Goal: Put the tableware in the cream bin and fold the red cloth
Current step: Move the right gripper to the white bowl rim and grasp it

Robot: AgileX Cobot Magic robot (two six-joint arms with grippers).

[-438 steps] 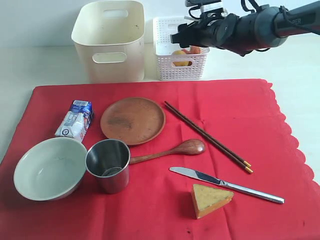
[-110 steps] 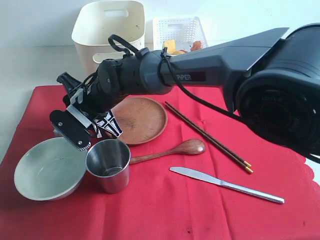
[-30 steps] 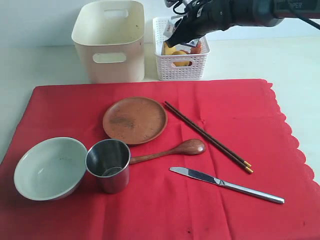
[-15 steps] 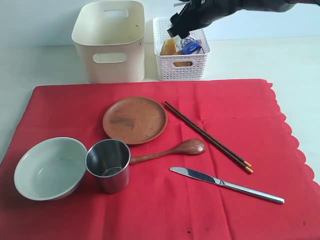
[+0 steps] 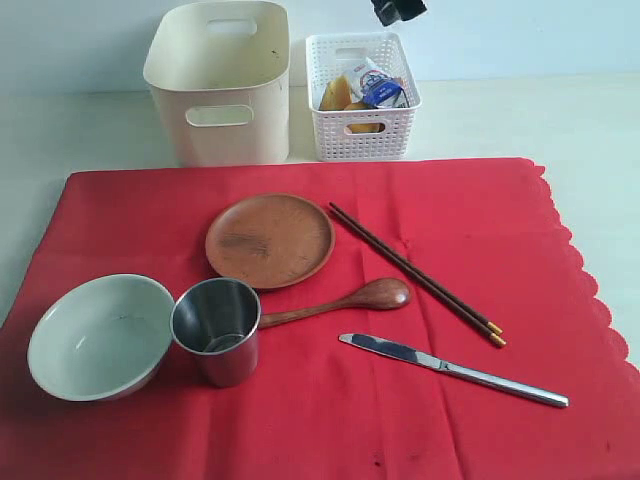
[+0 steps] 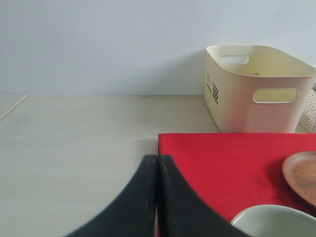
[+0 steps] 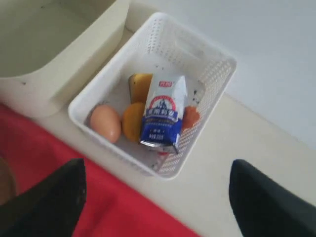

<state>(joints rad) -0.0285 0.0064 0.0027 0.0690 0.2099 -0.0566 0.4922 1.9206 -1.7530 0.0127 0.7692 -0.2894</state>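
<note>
on the unfolded red cloth [image 5: 300, 430], wooden plate [image 5: 269, 240], bowl [image 5: 100, 336], steel cup [image 5: 216, 332], wooden spoon [image 5: 340, 302], chopsticks [image 5: 415, 273] and table knife [image 5: 450, 369] are seen outside the empty cream bin [image 5: 218, 85], left tool [image 6: 157, 160] pressed together, right tool [image 7: 155, 170] spread.

One red cloth [image 5: 300, 420]; two containers — one cream bin [image 5: 220, 140], one white lattice basket [image 5: 365, 145]. One each of wooden plate [image 5: 269, 240], pale bowl [image 5: 100, 336], steel cup [image 5: 216, 330], wooden spoon [image 5: 340, 302], table knife [image 5: 450, 369] — two chopsticks [image 5: 415, 273]. One milk carton [image 7: 160, 114], one egg [image 7: 105, 122].

Right gripper [image 5: 398, 10] nearly all beyond the exterior view's top edge (just a dark tip)
</note>
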